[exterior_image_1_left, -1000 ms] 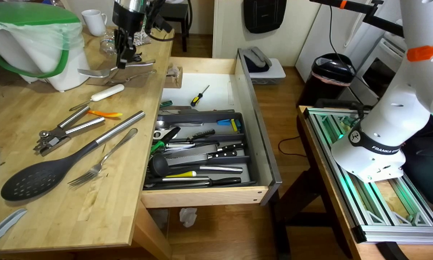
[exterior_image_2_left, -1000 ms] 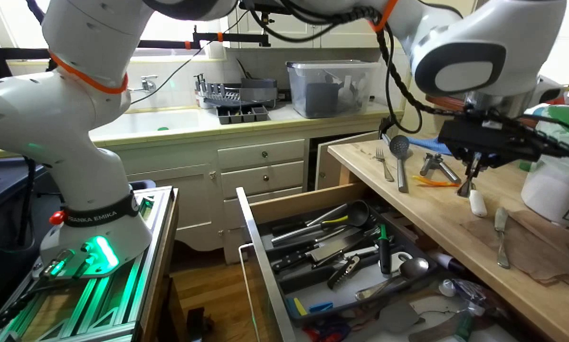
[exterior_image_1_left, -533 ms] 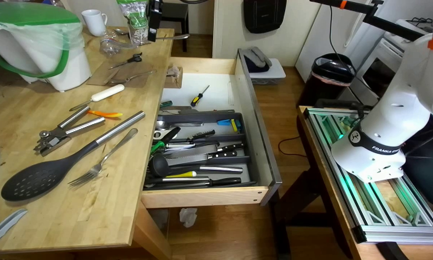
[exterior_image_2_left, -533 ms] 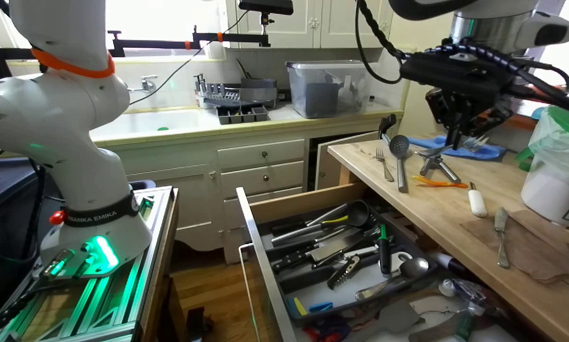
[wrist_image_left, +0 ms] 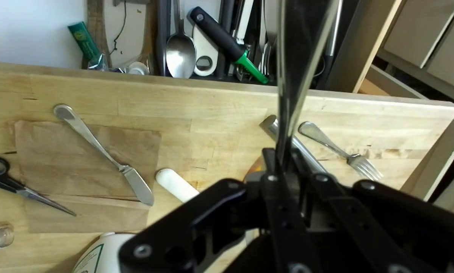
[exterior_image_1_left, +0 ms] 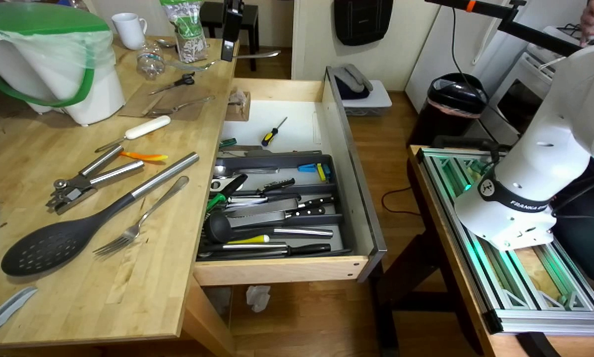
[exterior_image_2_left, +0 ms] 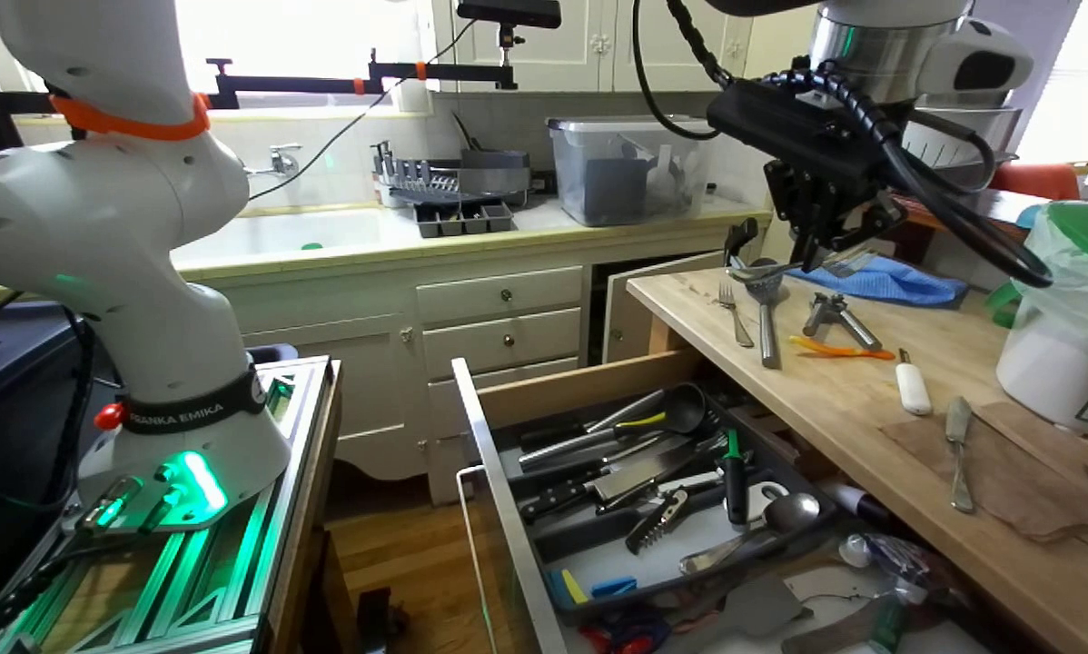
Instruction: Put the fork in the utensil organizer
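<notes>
Gripper pinches the fork near its middle, in the air well apart from the organizer, and that one narrow hold could let it swivel if an end catches the knives lying inside.

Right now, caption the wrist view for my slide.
Robotiq gripper holding a fork above the wooden tabletop, another fork lying below, the utensil organizer in the drawer beyond.

Arm outstretched, gripper pointing downward, fingers pinched
</notes>
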Tool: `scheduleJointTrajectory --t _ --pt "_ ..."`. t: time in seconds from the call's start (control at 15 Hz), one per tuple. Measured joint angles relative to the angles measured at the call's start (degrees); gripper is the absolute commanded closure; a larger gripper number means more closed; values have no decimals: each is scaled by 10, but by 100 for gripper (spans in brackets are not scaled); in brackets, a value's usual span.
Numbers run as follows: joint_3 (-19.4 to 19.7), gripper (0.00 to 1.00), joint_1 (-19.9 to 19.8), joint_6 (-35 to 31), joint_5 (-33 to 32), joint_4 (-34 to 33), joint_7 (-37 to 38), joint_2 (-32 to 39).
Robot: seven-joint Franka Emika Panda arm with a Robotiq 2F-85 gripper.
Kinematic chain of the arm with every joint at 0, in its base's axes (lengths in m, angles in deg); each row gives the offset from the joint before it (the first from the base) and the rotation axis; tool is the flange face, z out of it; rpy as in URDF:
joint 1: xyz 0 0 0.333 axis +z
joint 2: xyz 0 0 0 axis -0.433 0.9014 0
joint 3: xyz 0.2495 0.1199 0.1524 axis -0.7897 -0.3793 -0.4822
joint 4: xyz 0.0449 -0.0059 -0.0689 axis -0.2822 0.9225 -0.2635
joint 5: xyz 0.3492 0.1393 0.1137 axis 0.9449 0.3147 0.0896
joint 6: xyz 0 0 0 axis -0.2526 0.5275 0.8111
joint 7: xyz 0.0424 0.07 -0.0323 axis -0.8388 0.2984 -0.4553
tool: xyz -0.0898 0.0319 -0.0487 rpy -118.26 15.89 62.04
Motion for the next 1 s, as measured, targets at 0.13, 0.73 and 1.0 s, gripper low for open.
scheduleJointTrajectory --t 0.13,0.73,1.0 --pt "8 97 8 0 -1 0 0 0" --pt "31 97 70 -158 -55 184 80 -38" --pt "34 97 73 -303 -59 308 85 -55"
